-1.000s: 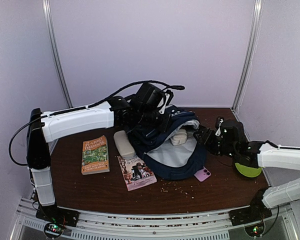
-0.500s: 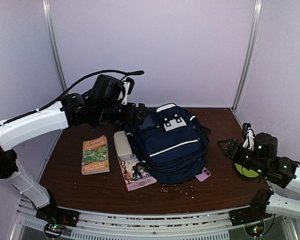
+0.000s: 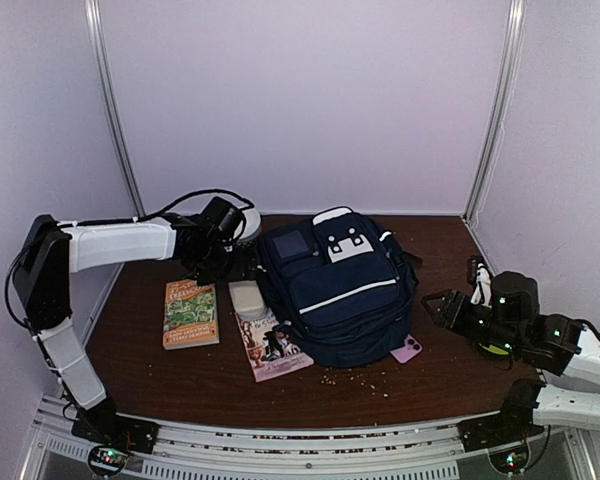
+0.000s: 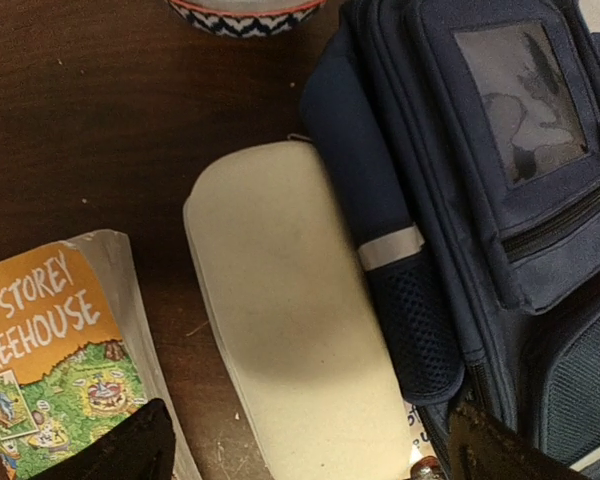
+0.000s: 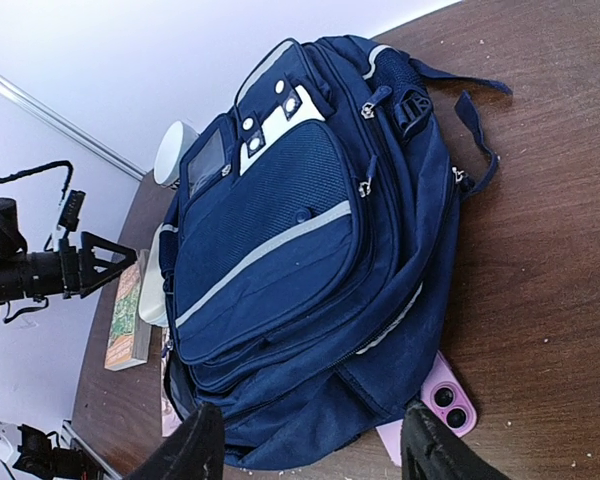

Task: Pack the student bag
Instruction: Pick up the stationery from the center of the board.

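The student bag (image 3: 335, 285), navy with white stripes, lies closed and front-up in the middle of the table. It fills the right wrist view (image 5: 300, 250) and the right side of the left wrist view (image 4: 480, 200). My left gripper (image 3: 240, 268) hovers open at the bag's left side, above a cream oblong case (image 4: 295, 320) that leans against the bag. Its fingertips (image 4: 130, 450) straddle the case without touching it. My right gripper (image 3: 437, 305) stands open to the right of the bag, nothing between its fingers (image 5: 195, 450).
A green-and-orange book (image 3: 190, 312) lies left of the case (image 3: 246, 298). A second book (image 3: 273, 345) pokes out under the bag's front left. A pink phone (image 3: 407, 348) is half under its right edge. A white bowl (image 3: 245, 222) sits behind, and a green object (image 3: 495, 347) lies under the right arm.
A second ago both grippers were at the bag, which lay open. Now it lies closed; the left gripper has opened and dropped over the cream case, the right has drawn back.
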Controlling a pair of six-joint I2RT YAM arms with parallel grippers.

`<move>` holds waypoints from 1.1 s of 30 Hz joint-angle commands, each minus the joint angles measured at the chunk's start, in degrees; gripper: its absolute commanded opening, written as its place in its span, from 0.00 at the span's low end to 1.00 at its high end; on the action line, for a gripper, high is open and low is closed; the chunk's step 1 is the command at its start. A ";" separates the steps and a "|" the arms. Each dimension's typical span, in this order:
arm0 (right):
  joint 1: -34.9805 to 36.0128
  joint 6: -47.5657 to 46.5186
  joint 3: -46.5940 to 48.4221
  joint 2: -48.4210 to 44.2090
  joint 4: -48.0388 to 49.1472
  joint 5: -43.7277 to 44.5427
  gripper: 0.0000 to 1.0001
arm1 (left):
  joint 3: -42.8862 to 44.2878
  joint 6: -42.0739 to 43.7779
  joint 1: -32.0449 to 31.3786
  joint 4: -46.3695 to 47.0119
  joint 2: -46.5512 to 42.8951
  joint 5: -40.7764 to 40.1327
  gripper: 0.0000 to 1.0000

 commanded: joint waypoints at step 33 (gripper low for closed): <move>0.52 -0.94 2.53 0.98 1.31 0.04 0.60 | 8.27 -4.34 1.74 -3.02 15.91 2.49 0.78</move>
